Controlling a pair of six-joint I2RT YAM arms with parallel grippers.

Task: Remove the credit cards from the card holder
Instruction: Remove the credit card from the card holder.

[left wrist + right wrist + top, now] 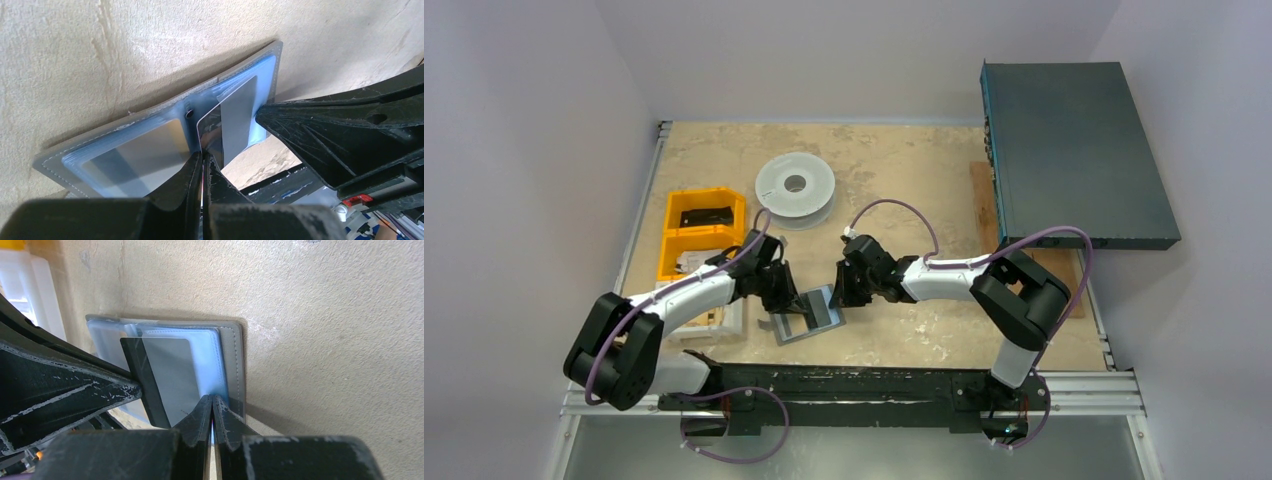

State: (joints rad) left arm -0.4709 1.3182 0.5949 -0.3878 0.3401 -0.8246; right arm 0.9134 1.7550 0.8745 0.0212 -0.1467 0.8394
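Top external view: the card holder (809, 318) lies open and flat on the surface (904, 180), close to the near edge and between the two arms. The left hand (786, 292) is at its left side and the right hand (838, 292) at its right side, both low over it. A pale round spool (795, 185) lies farther back. Yellow bins (702, 232) stand to the left, and a dark box (1074, 150) sits at the far right corner.

Left wrist view: the holder's grey cover is spread, with clear bluish pockets facing up. A card (239, 120), silver with a dark stripe along one edge, projects partly from the pocket on one half. The left hand is closed, its fingertips pinched together on the corner of this card at the stripe. A second card (145, 155) lies fully inside the clear pocket of the other half. The tip of the right hand meets the holder's right edge, beside the first card.

Right wrist view: the right hand is closed, its fingertips pressed together on the edge of the clear pocket, just beside the grey cover's stitched border. The striped card lies immediately to the left of these fingertips. The left hand's tip touches the card's dark stripe.
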